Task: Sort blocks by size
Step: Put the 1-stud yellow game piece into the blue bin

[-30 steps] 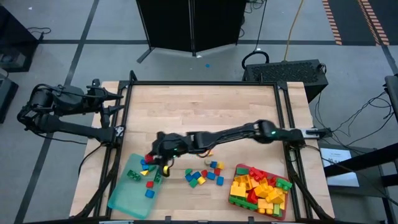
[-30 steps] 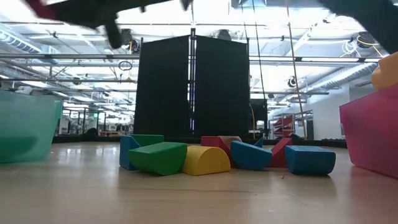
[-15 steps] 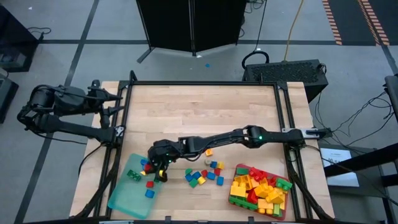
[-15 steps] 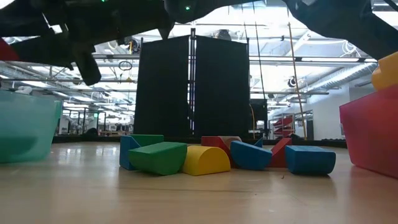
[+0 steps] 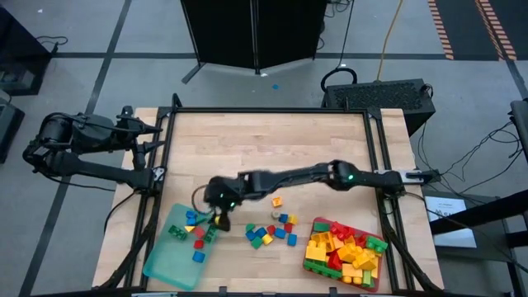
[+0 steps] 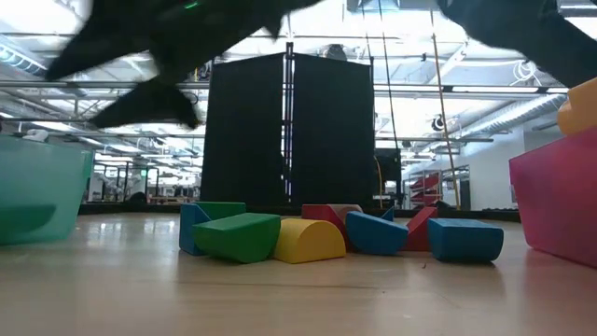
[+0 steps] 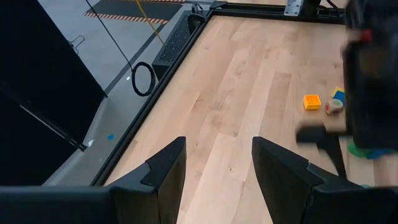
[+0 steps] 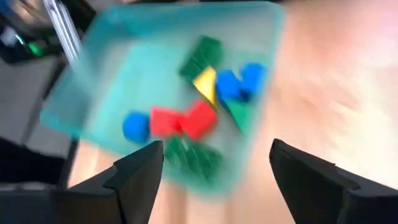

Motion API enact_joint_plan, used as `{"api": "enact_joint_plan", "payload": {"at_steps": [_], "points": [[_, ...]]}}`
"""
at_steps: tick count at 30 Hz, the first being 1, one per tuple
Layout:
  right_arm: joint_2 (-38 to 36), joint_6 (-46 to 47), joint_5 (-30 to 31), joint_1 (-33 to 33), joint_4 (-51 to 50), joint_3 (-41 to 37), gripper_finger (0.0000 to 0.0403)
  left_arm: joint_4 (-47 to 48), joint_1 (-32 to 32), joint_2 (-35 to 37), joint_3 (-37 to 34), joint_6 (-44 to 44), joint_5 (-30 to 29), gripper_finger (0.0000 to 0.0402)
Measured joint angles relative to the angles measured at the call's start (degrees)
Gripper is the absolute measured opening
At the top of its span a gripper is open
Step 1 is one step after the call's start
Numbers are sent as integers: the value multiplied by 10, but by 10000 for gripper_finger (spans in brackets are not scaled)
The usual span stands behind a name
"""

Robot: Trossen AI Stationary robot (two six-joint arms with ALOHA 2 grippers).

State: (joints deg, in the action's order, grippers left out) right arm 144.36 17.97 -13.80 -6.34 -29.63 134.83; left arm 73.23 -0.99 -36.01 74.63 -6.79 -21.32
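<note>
While your right arm stretches across the table, its gripper point(image 5: 216, 206) hangs over the far right corner of the teal tray point(image 5: 161, 262), and your right wrist view shows the two dark fingers point(image 8: 140, 171) spread wide with nothing between them. Look past those fingers and you see the tray's load: small blocks point(image 8: 198, 112) in green, yellow, blue and red lying loose on its floor. From above, that tray sits at the near left of the table point(image 5: 264, 148), tilted a little, with the small blocks scattered in its far half. Just right of it, on the bare wood, a loose cluster of small blocks point(image 5: 271, 233) lies near the middle of the near edge, and one orange block point(image 5: 277, 201) lies apart, slightly farther back. Over at the near right, your red tray point(image 5: 318, 266) is heaped with larger yellow, red and green blocks point(image 5: 346, 252). At table level you get the loose cluster point(image 6: 326, 233) straight ahead, the teal tray wall at left and the red tray wall at right. Your left gripper point(image 7: 214, 174) waits off the far left corner of the table, fingers parted and holding nothing, looking down the wood from there.
</note>
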Motion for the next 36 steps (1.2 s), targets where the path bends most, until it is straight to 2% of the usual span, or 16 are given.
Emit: {"api": "enact_joint_plan", "payload": {"at_steps": [4,8,10,12,15,18,22,25,28,36], "points": [[-66,-49,32,8,-220,4,275,0,0,0,0,-4,0,187],[-87,-99,149,2,-466,2,270,0,0,0,0,-5,1,187],[-91,-98,154,3,-515,-13,270,0,0,0,0,-6,1,187],[-119,-92,153,4,-516,-54,270,0,0,0,0,-11,2,187],[-192,-56,160,5,-471,-169,270,3,0,0,0,-19,3,187],[-293,21,175,5,-367,-350,270,14,0,1,0,-18,3,187],[-431,238,210,10,-183,-579,270,25,0,1,0,-8,3,187],[-469,388,216,11,-33,-688,270,24,0,1,0,-8,3,187],[-462,463,216,10,59,-723,270,24,0,1,0,-8,2,187],[-389,473,210,10,48,-658,270,23,0,1,0,-3,0,187]]}}
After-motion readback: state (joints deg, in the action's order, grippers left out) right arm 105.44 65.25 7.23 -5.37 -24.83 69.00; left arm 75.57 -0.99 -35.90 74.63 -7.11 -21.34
